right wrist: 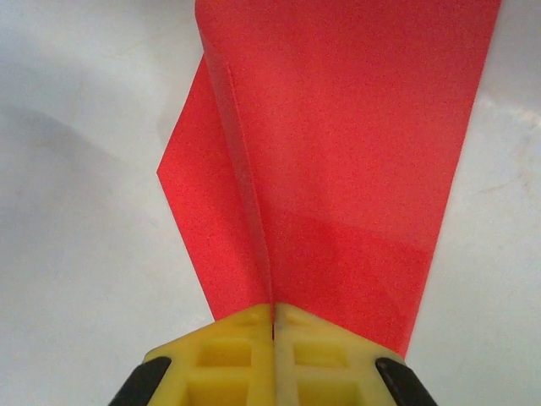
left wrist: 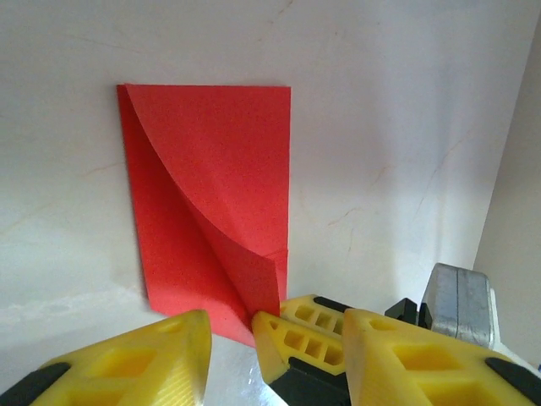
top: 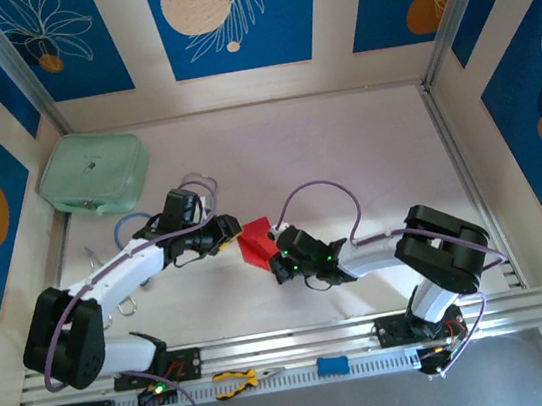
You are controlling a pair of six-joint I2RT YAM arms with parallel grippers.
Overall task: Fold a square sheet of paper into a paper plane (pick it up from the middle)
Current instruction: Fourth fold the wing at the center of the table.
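Observation:
The square sheet of paper is bright red and only partly folded, lying on the white table between the two arms. In the left wrist view the paper has a curved flap lifted off its lower corner. My right gripper is shut on a raised crease of the paper. Its yellow fingertips pinch that flap. My left gripper stands open at the paper's near edge, its fingers either side of the right fingertips and touching no paper. From above, the left gripper and right gripper meet at the sheet.
A mint-green pouch lies at the back left. Yellow-handled pliers and a small blue block rest on the rail by the arm bases. Metal hooks lie left of the left arm. Patterned walls close in three sides.

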